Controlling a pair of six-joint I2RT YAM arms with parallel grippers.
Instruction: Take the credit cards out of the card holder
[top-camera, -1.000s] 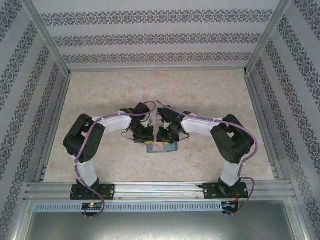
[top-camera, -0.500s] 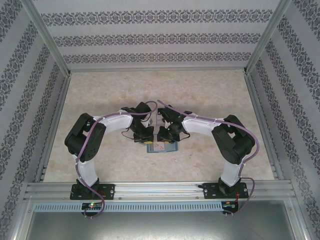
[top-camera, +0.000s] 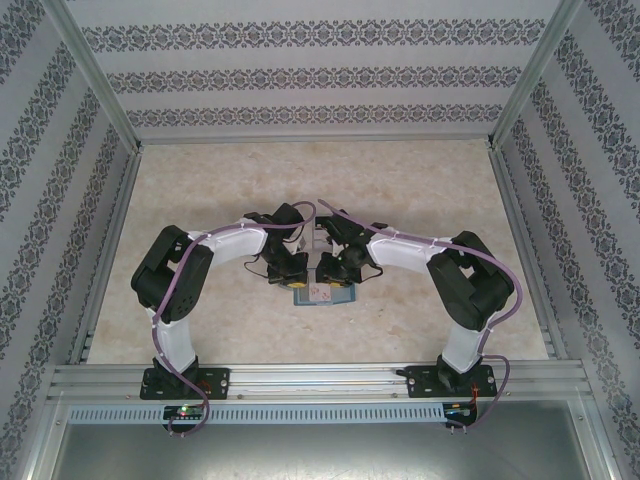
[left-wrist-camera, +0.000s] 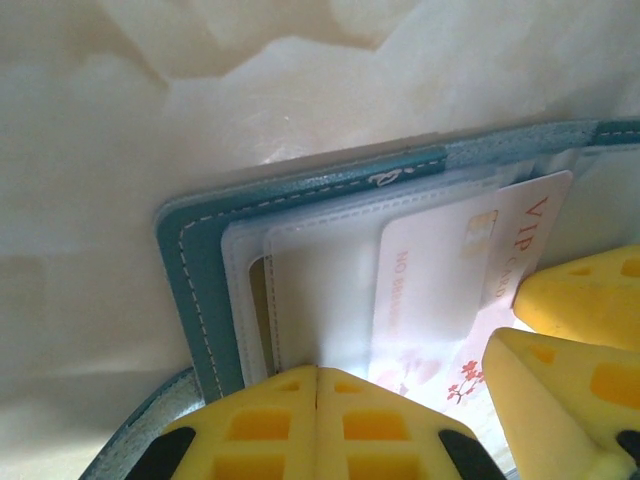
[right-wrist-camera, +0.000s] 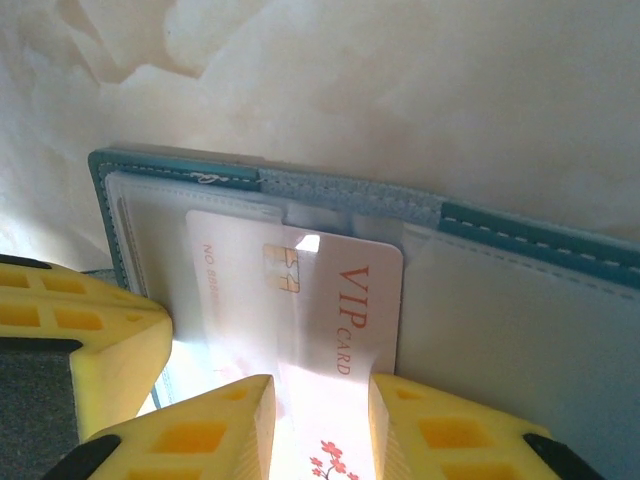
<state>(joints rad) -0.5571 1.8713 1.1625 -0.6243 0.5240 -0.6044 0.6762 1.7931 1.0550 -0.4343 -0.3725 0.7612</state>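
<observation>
The left arm (top-camera: 175, 290) rises from its base at the near edge, elbow bowed outward, forearm swung in toward the middle of the table (top-camera: 420, 190) and wrist tipped steeply down. Its left gripper (left-wrist-camera: 318, 385) has both yellow fingers shut flat against each other with nothing between them. The joined tips bear down on the left panel of the card holder (left-wrist-camera: 200, 270). I judge this is to pin the holder so it cannot slide or lift when a card is drawn.

The holder lies open on the table beneath the 2 wrists, teal edge outward and clear sleeves (left-wrist-camera: 320, 270) facing up. 1 credit card (right-wrist-camera: 330, 290), white with a chip, red "VIP CARD" lettering and red blossoms, lies near the fold, its left part under a glossy sleeve. Whether other cards sit in the sleeves I cannot tell.

The right gripper (right-wrist-camera: 322, 400) stands just beside the left one, its jaws apart and poised over the card's middle, clamped on nothing. That placement looks meant for pinching or dragging the card toward the near side. The right arm (top-camera: 470, 290) mirrors the left: elbow out, forearm angled inward, wrist pitched down over the holder
</observation>
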